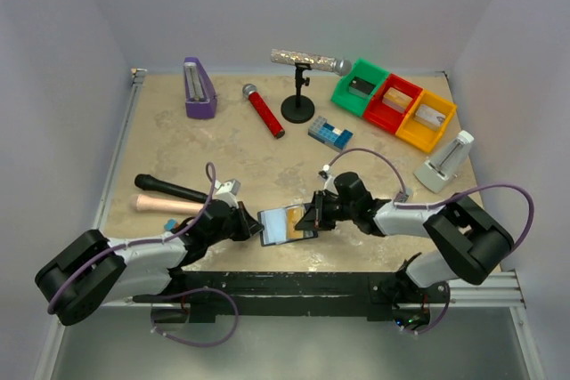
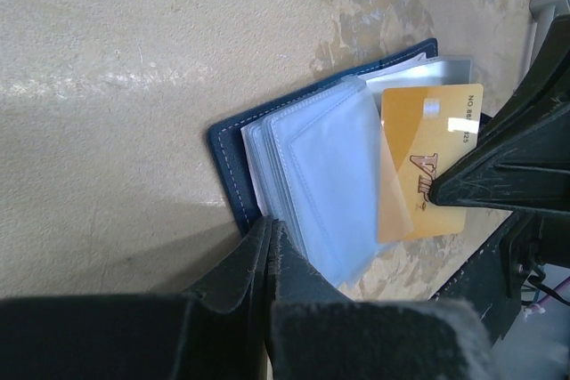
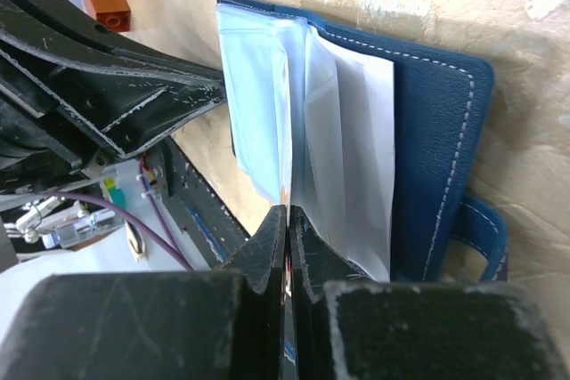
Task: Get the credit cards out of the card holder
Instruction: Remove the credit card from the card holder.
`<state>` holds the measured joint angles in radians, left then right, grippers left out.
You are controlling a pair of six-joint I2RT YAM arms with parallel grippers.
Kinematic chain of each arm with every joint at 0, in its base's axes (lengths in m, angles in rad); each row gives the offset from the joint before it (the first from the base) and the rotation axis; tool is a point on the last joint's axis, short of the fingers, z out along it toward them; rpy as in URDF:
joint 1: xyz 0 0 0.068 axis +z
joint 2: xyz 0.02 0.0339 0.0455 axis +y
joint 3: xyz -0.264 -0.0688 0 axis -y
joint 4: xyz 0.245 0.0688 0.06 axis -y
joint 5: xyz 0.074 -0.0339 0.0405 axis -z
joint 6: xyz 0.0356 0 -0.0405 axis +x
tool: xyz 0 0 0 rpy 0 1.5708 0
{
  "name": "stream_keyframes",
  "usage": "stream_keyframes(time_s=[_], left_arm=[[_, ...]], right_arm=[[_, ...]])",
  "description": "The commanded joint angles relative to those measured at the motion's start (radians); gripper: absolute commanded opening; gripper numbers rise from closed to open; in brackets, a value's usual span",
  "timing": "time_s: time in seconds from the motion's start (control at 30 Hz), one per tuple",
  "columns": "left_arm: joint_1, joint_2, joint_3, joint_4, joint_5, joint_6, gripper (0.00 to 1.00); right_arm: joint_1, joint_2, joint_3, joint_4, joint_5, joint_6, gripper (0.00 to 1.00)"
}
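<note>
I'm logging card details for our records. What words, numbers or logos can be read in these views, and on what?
"NO. 88": on the gold card, along its edge; the next digits are lost in glare, the last look like "25".
"VI": large ornate letters on the same card, the rest hidden by the right end effector.
No print is readable on the card holder.
Items in the top view: too small to read.

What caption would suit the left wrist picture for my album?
Open card holder held by the left jaws; right jaws pinch its gold card.
</note>
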<state>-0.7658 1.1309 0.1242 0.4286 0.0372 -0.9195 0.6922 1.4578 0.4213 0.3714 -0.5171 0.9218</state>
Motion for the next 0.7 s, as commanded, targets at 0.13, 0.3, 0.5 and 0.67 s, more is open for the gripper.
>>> stream_keyframes(time_s=[0.13,0.3,0.5,0.67], left_arm=[[0.006,-0.011,-0.008,-0.021,-0.005,0.045,0.00],[0.006,-0.010,0.011,-0.022,-0.005,0.056,0.00],[0.006,-0.117,0.051,-0.077,-0.003,0.065,0.05],[0.006,-0.282,0.142,-0.235,-0.013,0.149,0.53]], right_arm=[[-0.010,-0.131,0.024,-0.190,0.114,-0.089,0.00],[-0.014,-0.220,0.043,-0.308,0.146,-0.144,0.00],[-0.014,-0.388,0.122,-0.529,0.151,-0.302,0.00],[0.004,-0.514,0.217,-0.704,0.043,-0.475,0.00]])
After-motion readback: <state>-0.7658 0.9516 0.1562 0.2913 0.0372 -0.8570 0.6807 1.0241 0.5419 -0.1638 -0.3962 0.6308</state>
